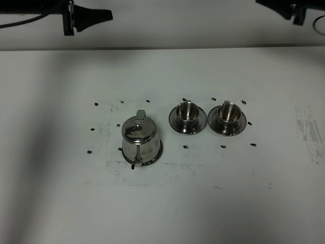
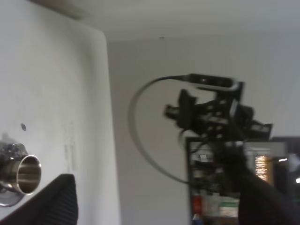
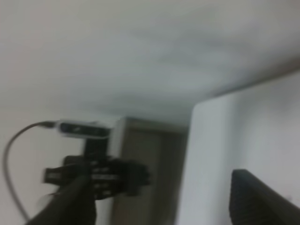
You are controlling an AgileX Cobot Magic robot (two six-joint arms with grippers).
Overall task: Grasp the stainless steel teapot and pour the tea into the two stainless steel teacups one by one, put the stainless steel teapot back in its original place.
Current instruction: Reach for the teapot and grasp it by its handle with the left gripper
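Teapot [image 1: 141,137] is sitting left of teacups [image 1: 187,113]; left claw [image 1: 104,15] and right claw [image 3: 159,180] are hanging released; background labels [image 2: 220,206] are blurring unreadably.

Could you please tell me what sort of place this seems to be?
Probably a robotics lab bench: a white table with small black marks around the stainless steel teapot, and a robot arm at its far edge.

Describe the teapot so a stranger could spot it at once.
On the white table, three shiny steel pieces stand in a row. The stainless steel teapot is the leftmost, left of the middle teacup and the right-hand teacup. It alone is tall, bell-shaped and lidded; the cups are small and open.
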